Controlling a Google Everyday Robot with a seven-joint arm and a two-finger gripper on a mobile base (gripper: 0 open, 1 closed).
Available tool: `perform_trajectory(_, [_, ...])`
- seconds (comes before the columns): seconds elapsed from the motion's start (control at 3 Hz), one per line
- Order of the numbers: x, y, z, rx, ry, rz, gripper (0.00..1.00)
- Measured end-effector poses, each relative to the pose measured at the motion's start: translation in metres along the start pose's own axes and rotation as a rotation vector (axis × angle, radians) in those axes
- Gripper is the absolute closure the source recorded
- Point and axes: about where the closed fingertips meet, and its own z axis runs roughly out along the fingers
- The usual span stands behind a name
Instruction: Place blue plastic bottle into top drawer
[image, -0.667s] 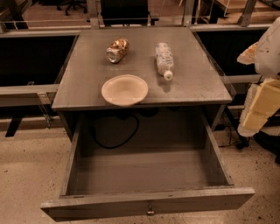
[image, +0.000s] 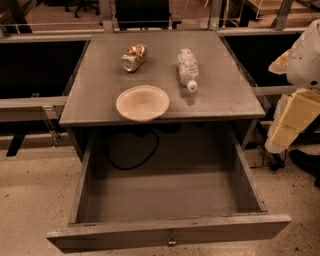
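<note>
Almost unchanged against the earlier frame: no shift of bottle, can, bowl or drawer, the arm slightly further left. Lying on its side in the upper centre-right of the frame, the blue plastic bottle (image: 187, 69), on the grey tabletop (image: 225, 95), white cap turned toward the table's front edge, label up, touching nothing else. Left of it and apart, a gold-brown can (image: 134, 57), also on its side. Nearer the front edge, lower left of the bottle, a pale shallow bowl (image: 142, 102), upright. Below the tabletop, filling the lower half of the frame, the top drawer (image: 125, 234), pulled fully out, grey inside, with a small metal knob (image: 171, 242) at the middle of its front panel. Inside the drawer, at the back, a looping black cable (image: 132, 160). At the right edge of the frame, off the table and well apart from the bottle, the gripper (image: 292, 120), cream-yellow under a white arm section (image: 305, 55); open. Around the table, speckled beige floor (image: 30, 200), dark bays on either side with grey rails (image: 30, 102) across them.
</note>
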Motion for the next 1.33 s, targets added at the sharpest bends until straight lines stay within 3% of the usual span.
perform_trajectory(0.33, [-0.049,-0.039,0.025,0.014,-0.099,-0.023,0.00])
perform_trajectory(0.67, [-0.127,-0.089,0.059,0.030,-0.207,-0.071,0.00])
perform_trajectory(1.0, [-0.186,-0.125,0.096,0.046,-0.236,-0.048,0.00])
perform_trajectory(1.33, [-0.207,-0.163,0.133,0.063,-0.203,0.097,0.00])
